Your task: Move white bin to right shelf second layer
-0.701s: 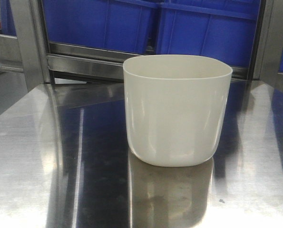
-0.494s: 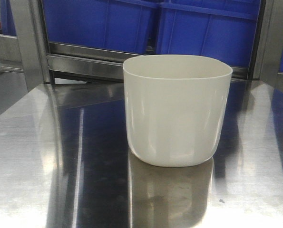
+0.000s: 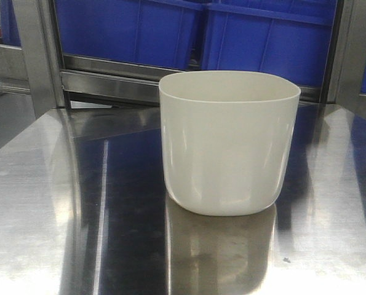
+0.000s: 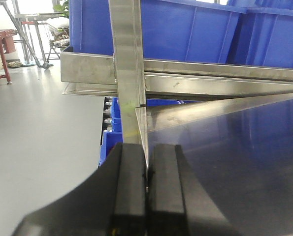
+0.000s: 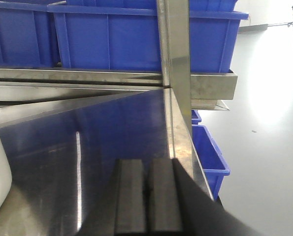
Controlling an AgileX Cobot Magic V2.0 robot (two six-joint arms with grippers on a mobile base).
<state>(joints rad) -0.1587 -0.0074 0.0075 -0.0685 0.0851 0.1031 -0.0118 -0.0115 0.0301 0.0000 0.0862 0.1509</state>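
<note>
- Far left: the black left gripper sits low by the left corner of the shiny, mirror-like steel counter. Its jaws are pressed flat together with nothing between them.
- Behind that corner there's a steel rack post, and big blue rectangular plastic crates are parked on the rack. Those aren't what we're after.
- Middle: the smooth cream-white plastic bin stands upright on the counter, a bit right of centre in the front view, mouth up. Nothing is touching it and no arm shows in that view at all.
- Right: the black right gripper hangs over the counter near its right edge, jaws closed tight and empty too. The bin only peeks in at the left border of that wrist view, well apart from the jaws.
- Progress, as I read it: basically zero. The bin isn't grabbed or lifted, let alone shelved.
- What's left is pretty much everything: open up, reach in, get a hold on the rim, lift, then carry it over to the right shelf second layer. I honestly can't pick out that level in any of these views, just rack rails and crates.
</note>
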